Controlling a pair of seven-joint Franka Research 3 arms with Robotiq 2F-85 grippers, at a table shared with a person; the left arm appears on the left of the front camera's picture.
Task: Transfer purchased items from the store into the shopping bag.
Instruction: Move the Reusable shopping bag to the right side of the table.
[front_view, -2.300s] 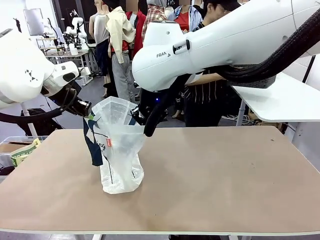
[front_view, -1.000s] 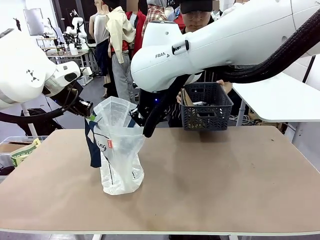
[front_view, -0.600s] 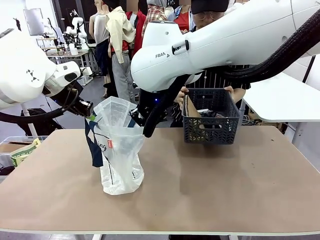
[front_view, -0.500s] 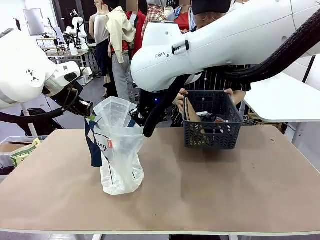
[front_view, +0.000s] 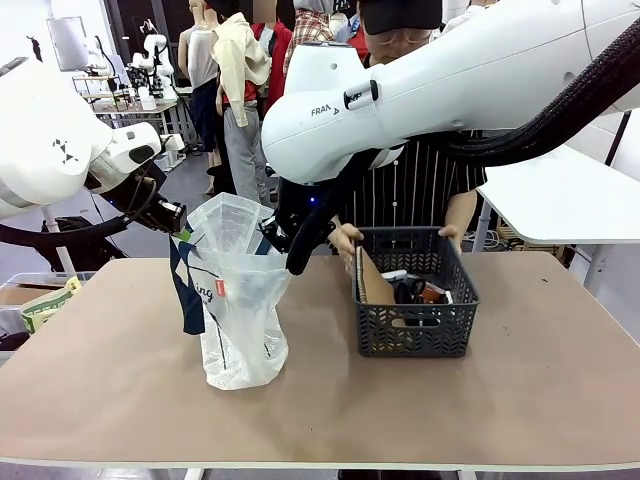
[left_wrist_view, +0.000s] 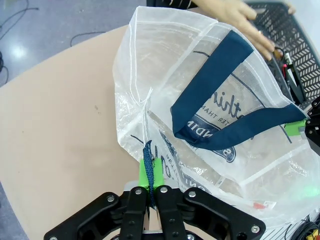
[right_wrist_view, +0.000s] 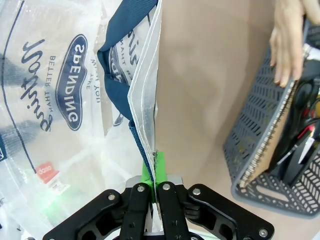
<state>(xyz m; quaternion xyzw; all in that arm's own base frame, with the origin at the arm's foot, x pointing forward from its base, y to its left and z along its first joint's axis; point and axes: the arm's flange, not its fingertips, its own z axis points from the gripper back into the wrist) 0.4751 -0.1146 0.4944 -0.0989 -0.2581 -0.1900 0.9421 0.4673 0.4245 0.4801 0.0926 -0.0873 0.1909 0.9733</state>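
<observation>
1. The shopping bag (front_view: 240, 310) is being clamped at 9 o'clock by the left gripper (left_wrist_view: 151, 172), at 3 o'clock by the right gripper (right_wrist_view: 154, 167)
2. The basket (front_view: 415, 328) is being held by a person's hands (front_view: 346, 238) at the bag's 3 o'clock

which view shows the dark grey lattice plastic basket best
Front view: the dark grey lattice plastic basket appears whole there. The left wrist view catches a corner; the right wrist view, one cropped end.

bag (front_view: 240, 320): translucent white, navy strip | basket (front_view: 415, 335): dark grey lattice | table (front_view: 500, 400): tan | shirt (front_view: 410, 200): black-white stripes
</observation>
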